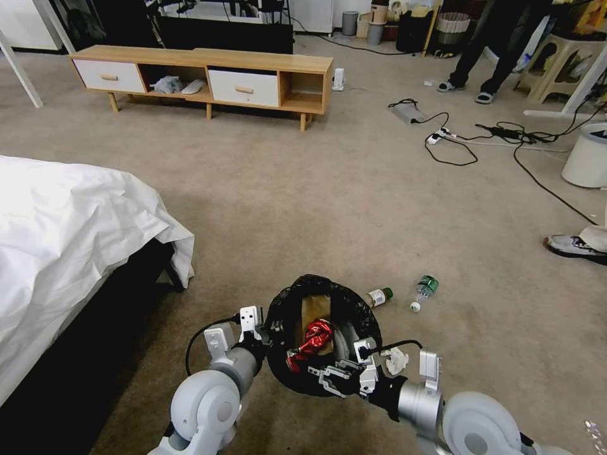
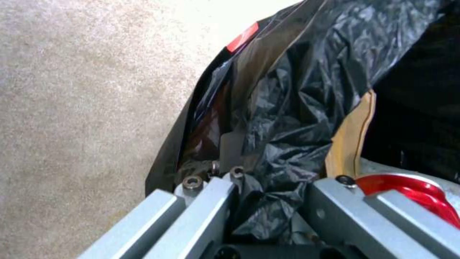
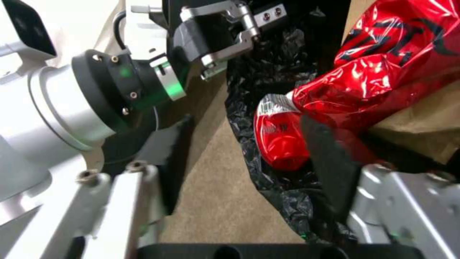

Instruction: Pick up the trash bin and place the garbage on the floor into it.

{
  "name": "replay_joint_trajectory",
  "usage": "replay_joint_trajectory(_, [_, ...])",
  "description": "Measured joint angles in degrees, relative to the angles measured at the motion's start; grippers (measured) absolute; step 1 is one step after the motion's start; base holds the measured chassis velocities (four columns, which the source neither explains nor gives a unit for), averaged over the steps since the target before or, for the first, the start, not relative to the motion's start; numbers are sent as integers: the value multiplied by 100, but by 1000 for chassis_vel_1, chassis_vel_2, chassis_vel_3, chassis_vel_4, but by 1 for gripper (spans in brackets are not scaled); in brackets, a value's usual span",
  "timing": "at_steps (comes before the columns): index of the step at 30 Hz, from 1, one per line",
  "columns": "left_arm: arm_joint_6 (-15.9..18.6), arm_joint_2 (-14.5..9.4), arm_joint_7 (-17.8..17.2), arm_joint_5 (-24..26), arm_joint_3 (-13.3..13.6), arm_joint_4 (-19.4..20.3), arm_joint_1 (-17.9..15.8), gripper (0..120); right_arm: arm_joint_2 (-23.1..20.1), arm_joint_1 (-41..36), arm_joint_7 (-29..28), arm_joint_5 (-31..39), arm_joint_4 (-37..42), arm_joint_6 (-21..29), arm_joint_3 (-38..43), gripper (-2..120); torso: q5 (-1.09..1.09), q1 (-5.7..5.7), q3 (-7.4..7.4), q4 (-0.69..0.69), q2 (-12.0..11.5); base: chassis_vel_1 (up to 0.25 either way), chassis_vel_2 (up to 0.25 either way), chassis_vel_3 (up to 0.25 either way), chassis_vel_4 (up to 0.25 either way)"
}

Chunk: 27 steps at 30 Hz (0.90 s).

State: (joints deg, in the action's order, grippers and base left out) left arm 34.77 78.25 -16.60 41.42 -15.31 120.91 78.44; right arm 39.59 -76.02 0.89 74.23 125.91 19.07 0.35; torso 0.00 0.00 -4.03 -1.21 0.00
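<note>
The trash bin (image 1: 278, 316), lined with a crinkled black bag (image 2: 297, 108), is held low in front of me over the floor (image 1: 329, 189). My left gripper (image 1: 264, 330) is shut on its rim, the bag (image 3: 268, 64) pinched between the fingers (image 2: 211, 201). Inside lie a brown paper bag (image 1: 314, 306), a red wrapper (image 1: 316, 336) and a crushed red can (image 3: 280, 144). My right gripper (image 1: 329, 377) hangs open over the bin's near rim with nothing between its pads (image 3: 330, 165). On the carpet lie two bottles, one green-capped and one white-capped, just beyond the bin and a white tissue (image 1: 396, 360) beside my right wrist.
A bed with a white sheet (image 1: 69, 227) fills the left side. A low wooden console (image 1: 208, 79) stands at the back. Black cables and a power strip (image 1: 442, 136) run across the right, near a white bucket (image 1: 588, 155). A person's shoe (image 1: 572, 246) rests at the right edge.
</note>
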Motion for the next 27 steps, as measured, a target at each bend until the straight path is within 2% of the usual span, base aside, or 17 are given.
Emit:
replay_joint_trajectory(1, [0, 0, 0, 0, 0, 0, 0, 0, 0, 0, 0, 0, 0, 0, 0, 63, 0, 0, 0, 0, 0, 0, 0, 0, 0])
replay_joint_trajectory(3, [0, -7, -7, 15, 4, 7, -2, 0, 26, -2, -34, 0, -18, -2, -21, 75, 0, 0, 0, 0, 0, 0, 0, 0, 0])
replay_joint_trajectory(5, [1, -9, -10, 21, 6, 8, -7, 0, 29, -3, -39, 1, -18, -3, -25, 77, 0, 0, 0, 0, 0, 0, 0, 0, 0])
replay_joint_trajectory(7, [3, -29, -34, 60, 8, 8, -32, 0, 19, -19, -59, 6, -15, -8, -26, 90, 0, 0, 0, 0, 0, 0, 0, 0, 0])
replay_joint_trajectory(11, [5, -57, -47, 79, 8, 8, -37, 0, -13, -43, -62, 10, -1, -12, -3, 98, 0, 0, 0, 0, 0, 0, 0, 0, 0])
replay_joint_trajectory(20, [5, -121, -55, 107, -9, -17, -36, 0, -194, -201, -66, 63, 152, -18, 282, 100, 0, 0, 0, 0, 0, 0, 0, 0, 0])
replay_joint_trajectory(23, [5, -140, -58, 128, -93, -21, -6, 0, -301, -280, -64, 105, 226, -22, 526, 100, 0, 0, 0, 0, 0, 0, 0, 0, 0])
replay_joint_trajectory(27, [-4, -191, -81, 160, -340, -21, 139, 0, -431, -401, -42, 186, 323, -36, 992, 100, 0, 0, 0, 0, 0, 0, 0, 0, 0])
